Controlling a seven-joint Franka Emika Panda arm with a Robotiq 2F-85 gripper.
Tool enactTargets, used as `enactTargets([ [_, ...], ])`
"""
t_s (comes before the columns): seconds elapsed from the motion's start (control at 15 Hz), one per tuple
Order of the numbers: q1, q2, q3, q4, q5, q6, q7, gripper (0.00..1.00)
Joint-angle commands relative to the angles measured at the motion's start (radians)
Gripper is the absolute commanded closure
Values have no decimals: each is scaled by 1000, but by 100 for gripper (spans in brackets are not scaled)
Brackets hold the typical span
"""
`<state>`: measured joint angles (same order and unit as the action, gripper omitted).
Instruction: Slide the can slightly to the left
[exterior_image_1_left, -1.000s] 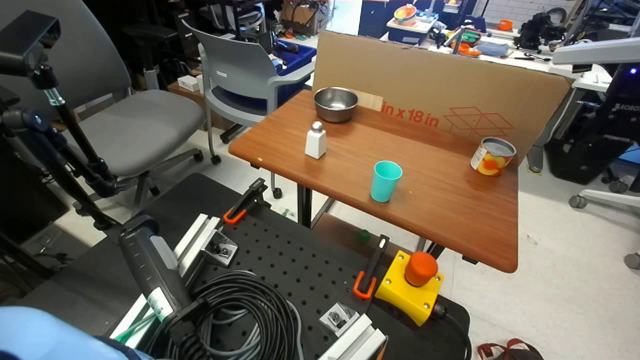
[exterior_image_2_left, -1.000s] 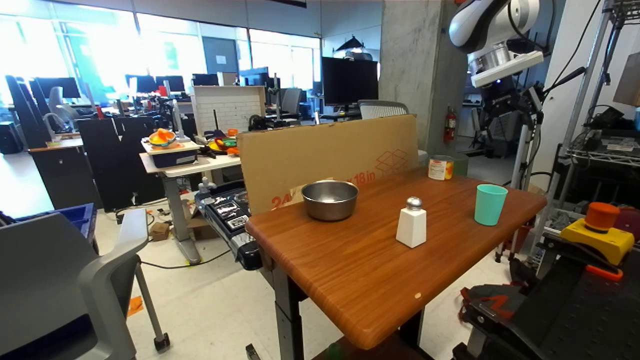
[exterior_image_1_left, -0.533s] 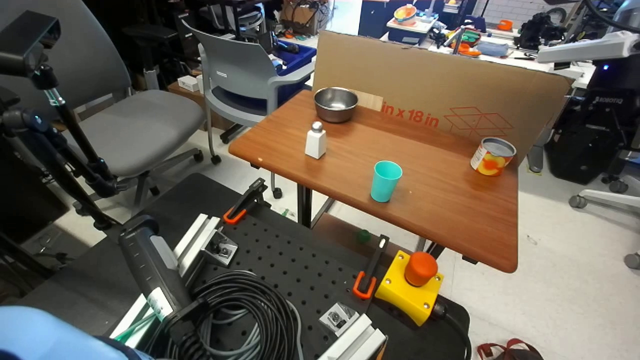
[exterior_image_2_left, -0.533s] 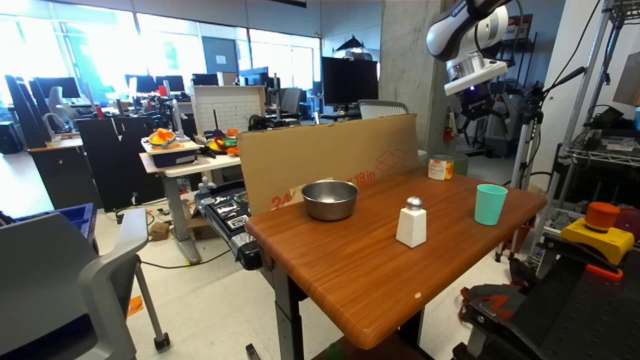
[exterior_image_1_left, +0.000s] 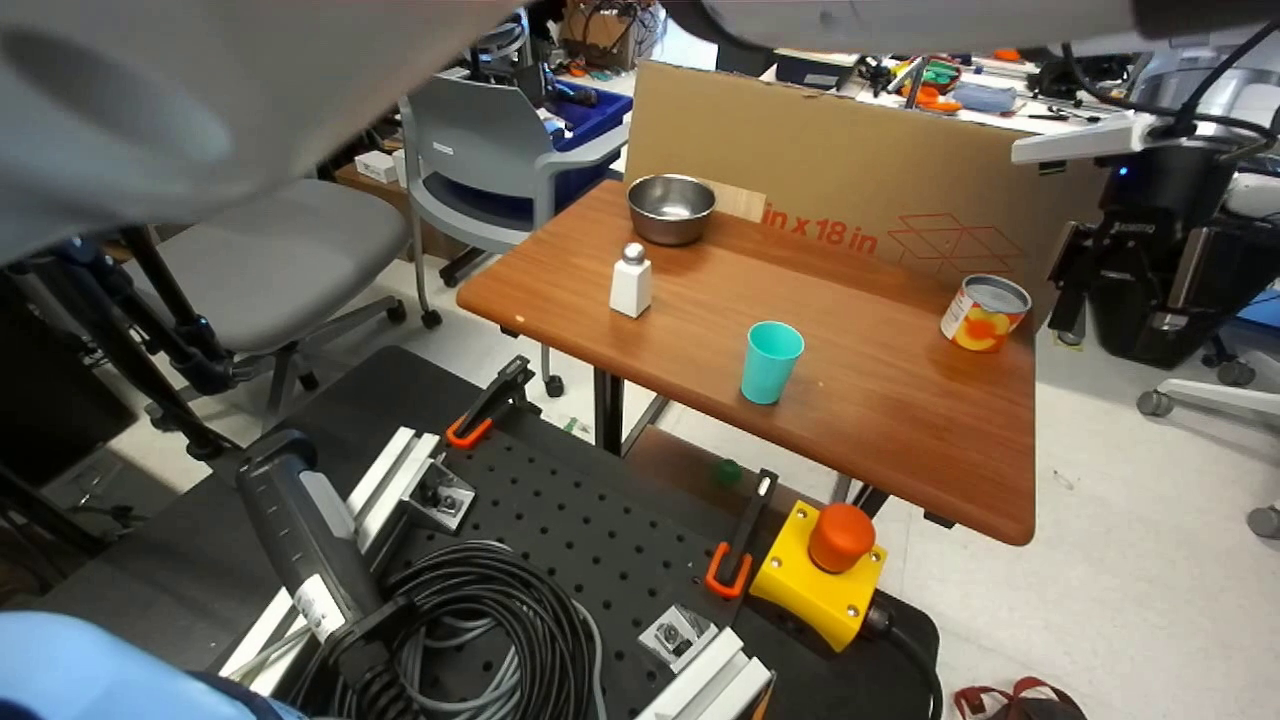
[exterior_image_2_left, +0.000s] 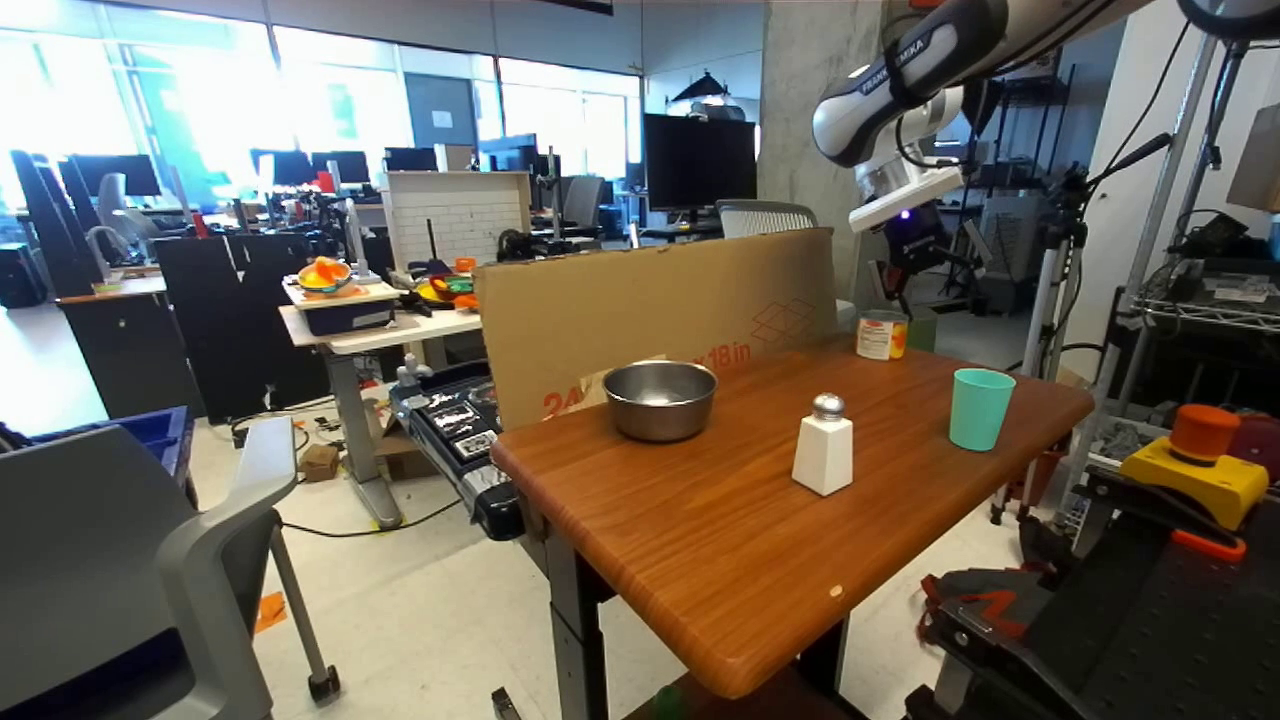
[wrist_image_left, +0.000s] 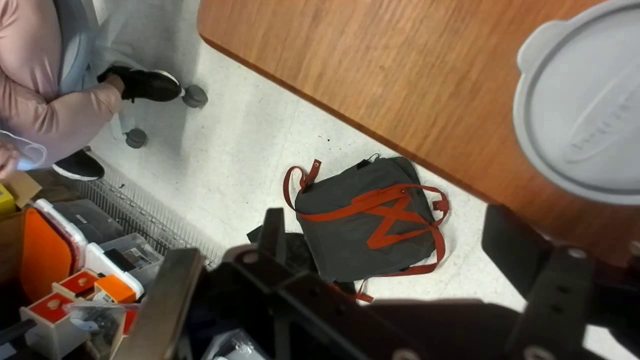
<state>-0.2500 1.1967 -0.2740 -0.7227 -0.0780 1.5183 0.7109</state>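
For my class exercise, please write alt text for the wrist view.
Seen from above, a grey-lidded can, cut off at upper right, stands on a wooden table. The open tool frames a red-strapped grey backpack on the floor beyond; a person in black shoes is at left.

Shows orange, yellow and grey on the can (exterior_image_1_left: 985, 316), frame right; solid teal on the cup (exterior_image_1_left: 771, 364), near centre.

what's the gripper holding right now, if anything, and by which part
Nothing: the gripper is open, and the can stands on the table, not between its jaws.
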Motion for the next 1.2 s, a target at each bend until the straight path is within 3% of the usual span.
enactTargets([
  [0.0, 2, 94, 29, 142, 9, -61, 7, 0],
  [0.67, 138, 34, 217, 92, 49, -193, -212, 0],
  [1.13, 152, -6, 246, 68, 29, -258, -349, 0],
])
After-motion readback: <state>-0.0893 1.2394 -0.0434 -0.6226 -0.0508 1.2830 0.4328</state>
